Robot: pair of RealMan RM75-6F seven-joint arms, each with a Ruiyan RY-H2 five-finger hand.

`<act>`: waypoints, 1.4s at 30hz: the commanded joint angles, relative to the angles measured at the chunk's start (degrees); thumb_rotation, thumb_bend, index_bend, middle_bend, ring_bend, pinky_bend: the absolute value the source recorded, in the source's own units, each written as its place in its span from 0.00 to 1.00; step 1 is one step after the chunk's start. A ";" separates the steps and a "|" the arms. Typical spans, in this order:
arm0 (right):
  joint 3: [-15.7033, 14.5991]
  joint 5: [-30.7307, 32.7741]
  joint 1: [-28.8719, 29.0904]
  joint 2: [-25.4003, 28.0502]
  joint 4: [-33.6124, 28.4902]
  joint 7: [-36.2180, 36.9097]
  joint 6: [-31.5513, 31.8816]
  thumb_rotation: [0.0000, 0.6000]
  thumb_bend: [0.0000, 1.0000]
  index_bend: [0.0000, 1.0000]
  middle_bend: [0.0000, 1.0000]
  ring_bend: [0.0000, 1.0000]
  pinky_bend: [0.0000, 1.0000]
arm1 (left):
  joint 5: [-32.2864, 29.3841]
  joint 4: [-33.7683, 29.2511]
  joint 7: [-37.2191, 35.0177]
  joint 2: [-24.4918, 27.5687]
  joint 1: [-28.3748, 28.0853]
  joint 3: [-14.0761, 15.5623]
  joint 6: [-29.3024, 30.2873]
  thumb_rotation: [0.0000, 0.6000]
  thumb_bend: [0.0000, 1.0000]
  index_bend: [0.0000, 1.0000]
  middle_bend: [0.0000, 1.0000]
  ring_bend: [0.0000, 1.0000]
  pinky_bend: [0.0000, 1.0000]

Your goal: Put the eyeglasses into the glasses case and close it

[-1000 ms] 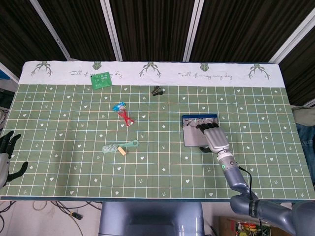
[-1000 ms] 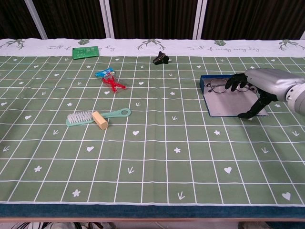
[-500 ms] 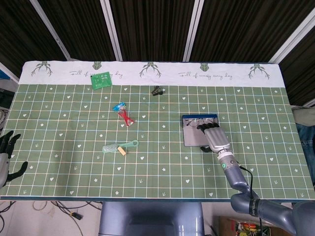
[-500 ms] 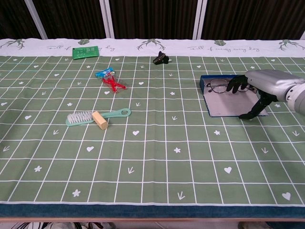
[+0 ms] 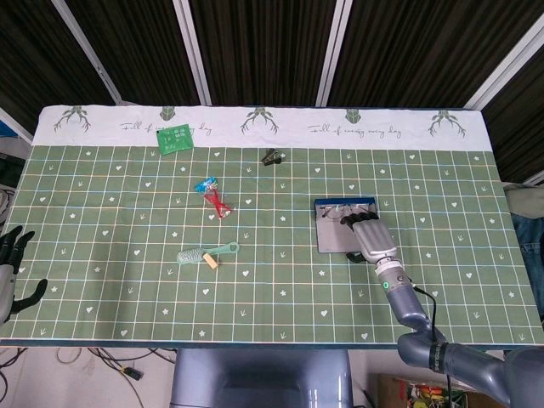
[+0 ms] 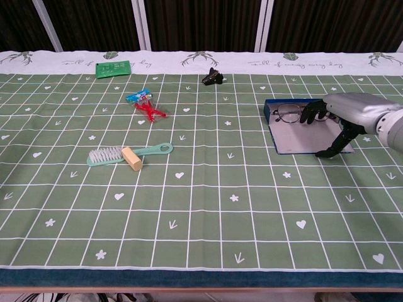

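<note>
An open blue glasses case [image 5: 327,239] [image 6: 296,142] lies flat at the table's right centre. Thin-framed eyeglasses [image 6: 285,116] [image 5: 332,212] rest in its far half. My right hand [image 5: 371,238] [image 6: 350,111] hovers over the case's right side with its fingers spread. Its dark fingertips [image 6: 310,114] reach the middle of the eyeglasses, and its thumb points down onto the middle of the case's near edge. No grip on the frame shows. My left hand [image 5: 11,270] hangs with its fingers apart off the table's near left edge, holding nothing.
A green brush [image 5: 206,253] [image 6: 129,155] lies left of centre. A red and blue packet [image 5: 212,195] [image 6: 145,105] lies beyond it. Further back are a black clip [image 5: 271,156] [image 6: 212,77] and a green card [image 5: 176,138] [image 6: 113,68].
My right hand has barely moved, covering about as much of the eyeglasses in the case as before. The left hand has not moved.
</note>
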 commanded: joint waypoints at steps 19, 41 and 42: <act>0.38 -1.15 -0.10 -0.77 2.16 2.30 -1.13 1.00 0.37 0.35 0.29 0.24 0.21 | -0.14 -0.05 0.30 0.00 -0.02 0.02 -0.07 1.00 0.32 0.06 0.00 0.00 0.00; 3.17 -1.52 1.45 0.06 2.52 3.40 -0.97 1.00 0.41 0.36 0.29 0.25 0.21 | -0.14 -0.02 0.35 0.03 0.02 0.05 -0.01 1.00 0.32 0.06 0.00 0.00 0.00; 3.44 -1.38 1.69 -0.02 2.92 3.46 -1.17 1.00 0.41 0.36 0.29 0.25 0.21 | -0.16 -0.03 0.34 0.03 0.02 0.04 -0.02 1.00 0.32 0.06 0.00 0.00 0.00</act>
